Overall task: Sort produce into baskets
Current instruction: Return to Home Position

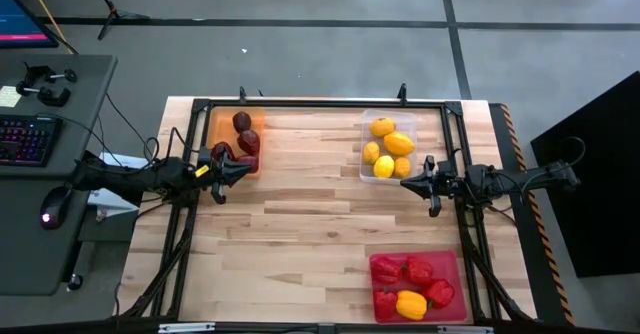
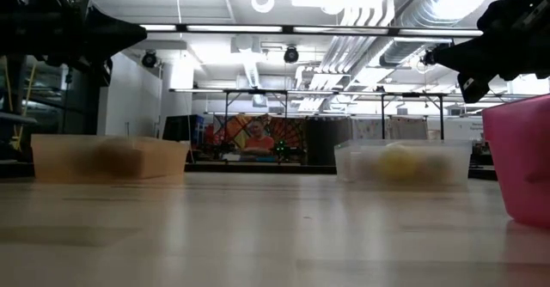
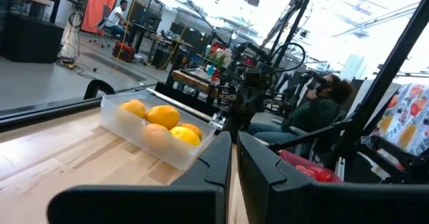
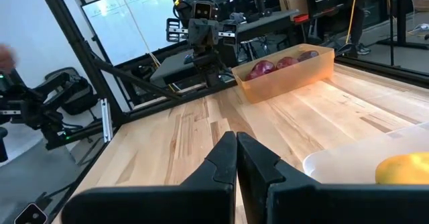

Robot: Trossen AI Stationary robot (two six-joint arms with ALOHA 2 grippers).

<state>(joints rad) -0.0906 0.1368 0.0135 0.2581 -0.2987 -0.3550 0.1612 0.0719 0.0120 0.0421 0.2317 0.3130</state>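
Several dark maroon fruits (image 1: 243, 142) lie in the orange tray (image 1: 225, 122) at the far left. Several yellow and orange citrus (image 1: 388, 147) lie in the clear tray (image 1: 372, 120) at the far right. Red peppers and one yellow-orange pepper (image 1: 411, 304) lie in the pink tray (image 1: 455, 266) at the near right. My left gripper (image 1: 244, 171) is shut and empty, raised over the table at the orange tray's near right corner. My right gripper (image 1: 404, 183) is shut and empty, raised just near of the clear tray.
A black frame (image 1: 320, 104) borders the table's far and side edges. The bare wooden table (image 1: 310, 224) stretches between the trays. A desk with a keyboard (image 1: 25, 139) and mouse stands left of the table. People show in the room beyond.
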